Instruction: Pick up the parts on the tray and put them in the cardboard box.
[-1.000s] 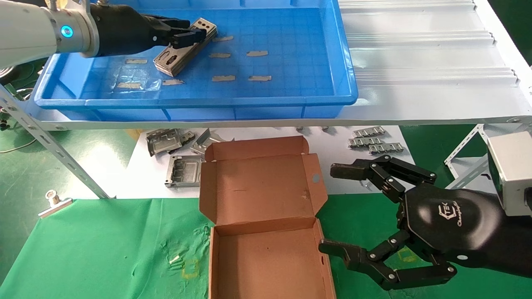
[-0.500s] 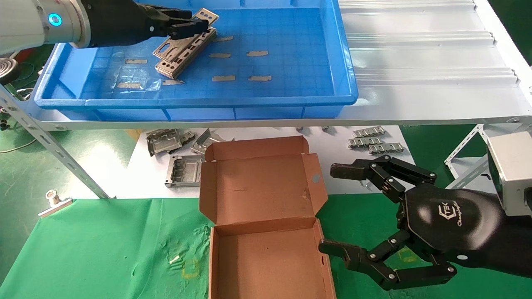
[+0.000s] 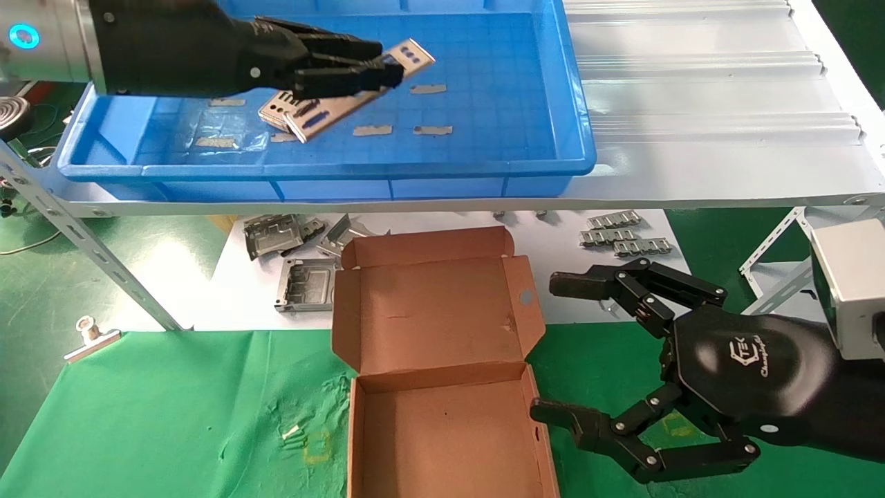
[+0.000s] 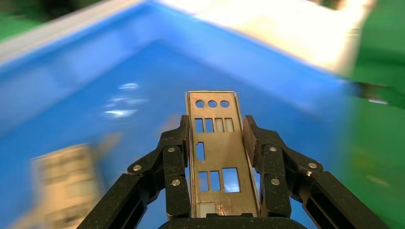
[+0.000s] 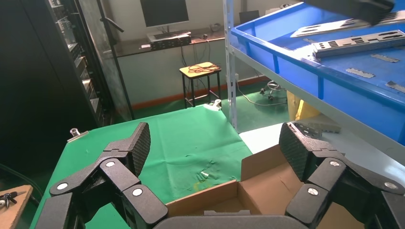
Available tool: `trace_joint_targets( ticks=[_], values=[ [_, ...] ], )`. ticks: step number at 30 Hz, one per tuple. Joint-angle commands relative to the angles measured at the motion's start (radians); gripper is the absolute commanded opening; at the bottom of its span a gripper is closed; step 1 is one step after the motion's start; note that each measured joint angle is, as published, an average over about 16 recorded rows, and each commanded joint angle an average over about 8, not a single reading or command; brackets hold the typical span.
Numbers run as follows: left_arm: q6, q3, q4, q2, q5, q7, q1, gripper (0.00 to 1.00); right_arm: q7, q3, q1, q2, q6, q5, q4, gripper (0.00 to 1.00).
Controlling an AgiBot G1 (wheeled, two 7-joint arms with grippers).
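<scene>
Above the blue tray (image 3: 567, 124), my left gripper (image 3: 387, 72) was clamped on one metal plate (image 3: 359, 97), its fingers (image 4: 174, 162) pressing the plate's long edges and holding it clear of the tray floor. More plates (image 3: 276, 114) lay in the tray just beneath it. Nearer me, the open cardboard box (image 3: 442, 346) sat on the green worktop (image 3: 159, 415), with my right gripper (image 3: 553, 346) beside it, spread wide and holding nothing.

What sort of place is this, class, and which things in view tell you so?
Probably a factory or workshop packing station: a blue tray of punched metal plates on a steel rack, and an open cardboard box below.
</scene>
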Motion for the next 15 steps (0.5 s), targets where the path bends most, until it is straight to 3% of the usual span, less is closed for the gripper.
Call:
trace_joint_targets(
  ticks=[1,8,15],
  values=[
    [0.102,-0.006,-0.004,-0.015,-0.010,0.013,0.001,0.00,0.000,0.000,0.000,0.000,0.000,0.000,0.000,1.00],
    [0.196,0.018,-0.091,-0.033,-0.035,0.035,0.064,0.00,0.000,0.000,0.000,0.000,0.000,0.000,0.000,1.00],
    [0.199,0.118,-0.387,-0.107,-0.187,-0.034,0.226,0.00,0.000,0.000,0.000,0.000,0.000,0.000,0.000,1.00]
  ],
)
